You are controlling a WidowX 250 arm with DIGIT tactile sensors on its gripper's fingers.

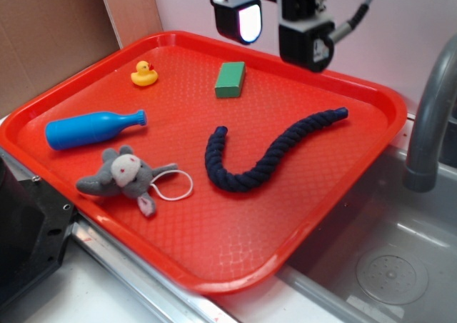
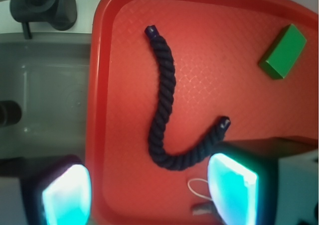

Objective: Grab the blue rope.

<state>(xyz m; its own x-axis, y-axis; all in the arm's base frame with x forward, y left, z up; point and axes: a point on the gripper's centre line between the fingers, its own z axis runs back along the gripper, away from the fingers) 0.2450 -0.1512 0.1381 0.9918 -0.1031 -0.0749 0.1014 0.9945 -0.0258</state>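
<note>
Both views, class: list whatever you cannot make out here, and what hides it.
- Gripper, exterior view: cut off by the top edge.
- Mouse toy, wrist view: hidden behind a gripper pad.
- Faucet, exterior view: cut by the right edge.
- Blue rope: fully visible in both.

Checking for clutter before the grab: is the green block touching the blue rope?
No. In the exterior view the green block sits apart from the blue rope, with bare red tray between them.

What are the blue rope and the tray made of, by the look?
Blue rope: seemingly soft twisted fibre, matte; spiral strands show, and it lies in a limp curve. Tray: likely moulded plastic, glossy red, with a fine diamond texture on its floor and a smooth raised rim.
</note>
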